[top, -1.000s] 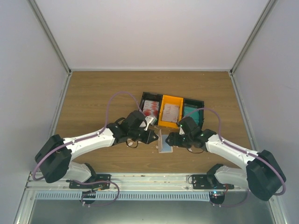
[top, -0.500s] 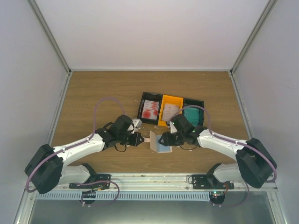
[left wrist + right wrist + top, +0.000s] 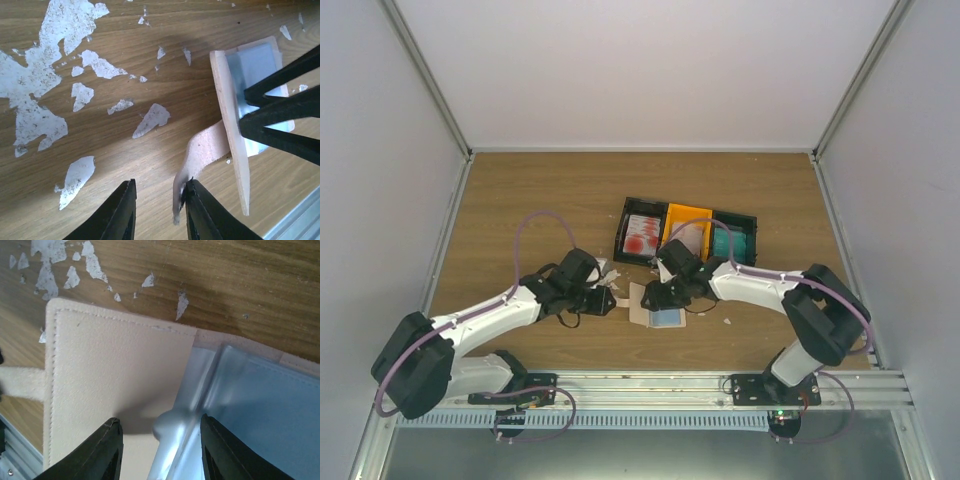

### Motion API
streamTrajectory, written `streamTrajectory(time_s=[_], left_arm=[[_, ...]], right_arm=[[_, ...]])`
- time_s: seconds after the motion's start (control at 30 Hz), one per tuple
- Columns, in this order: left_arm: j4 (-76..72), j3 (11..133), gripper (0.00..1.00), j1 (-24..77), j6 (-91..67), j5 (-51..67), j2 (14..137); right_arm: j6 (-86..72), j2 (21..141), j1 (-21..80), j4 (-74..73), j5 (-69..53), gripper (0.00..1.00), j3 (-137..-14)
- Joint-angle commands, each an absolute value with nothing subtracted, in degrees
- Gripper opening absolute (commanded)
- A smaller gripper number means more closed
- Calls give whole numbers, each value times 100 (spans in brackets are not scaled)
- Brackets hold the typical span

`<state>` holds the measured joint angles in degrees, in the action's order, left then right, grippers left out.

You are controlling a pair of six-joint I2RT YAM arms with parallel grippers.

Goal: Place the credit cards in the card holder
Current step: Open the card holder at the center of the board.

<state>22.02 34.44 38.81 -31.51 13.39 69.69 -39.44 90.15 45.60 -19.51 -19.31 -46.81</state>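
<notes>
The beige card holder (image 3: 642,306) lies open on the table between my grippers, its cover (image 3: 231,125) tilted up. Inside are clear pockets over a pale blue surface (image 3: 270,410). The left gripper (image 3: 157,215) is open, and the holder's snap tab (image 3: 202,150) rests against its right finger. The right gripper (image 3: 162,450) hovers open over the holder's spine, with a bulge of the clear pocket (image 3: 175,427) between its fingers, and its fingers (image 3: 280,107) lean on the cover's inner side. Credit cards sit in the bins: white with red marks (image 3: 642,236) and teal (image 3: 742,242).
Three bins stand in a row behind the holder: black (image 3: 628,215), orange (image 3: 682,213) and black (image 3: 748,219). The right arm (image 3: 760,283) crosses in front of the orange and right bins. White scraps (image 3: 35,85) dot the wood left of the holder. A metal rail (image 3: 640,382) runs along the near edge.
The left gripper's jaws have opened off the snap tab. The right gripper moved left and down onto the holder and narrowed. The holder shifted left and now lies flatter.
</notes>
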Motion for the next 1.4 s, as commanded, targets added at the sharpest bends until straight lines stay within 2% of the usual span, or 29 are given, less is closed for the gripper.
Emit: streamTrajectory(time_s=[0.0,0.27,0.4,0.57,0.77,0.9,1.13,1.27,1.37], left_arm=[[2298,3758,32,3818,-3085,1459,6609],[1409,3770,36,3814,-3219,2473,6229],[939,3606,28,3806,-3662,2881,6619],[20,3240,25,3813,-4158,3436,7015],[-196,3137,24,3876,-4105,3497,7701],[172,3234,24,3885,-3958,3128,7971],[501,3268,24,3885,-3561,2783,8366],[473,3254,24,3885,-3477,2830,8575],[459,3209,24,3885,-3489,2781,8659]], right_arm=[[-3832,9227,4623,-2195,-1784,43,-4884],[-3807,9399,4623,-2223,-1890,40,-4994],[-3784,9399,4623,-2237,-1906,39,-5038],[-3873,9356,4622,-2138,-1990,37,-4974],[-4087,9211,4623,-2000,-1885,33,-4851],[-4163,9035,4611,-2111,-1662,33,-4814],[-4245,8612,4629,-2877,-764,48,-4669],[-4172,8667,4645,-2914,-821,50,-4541],[-4135,8742,4641,-2929,-847,45,-4427]])
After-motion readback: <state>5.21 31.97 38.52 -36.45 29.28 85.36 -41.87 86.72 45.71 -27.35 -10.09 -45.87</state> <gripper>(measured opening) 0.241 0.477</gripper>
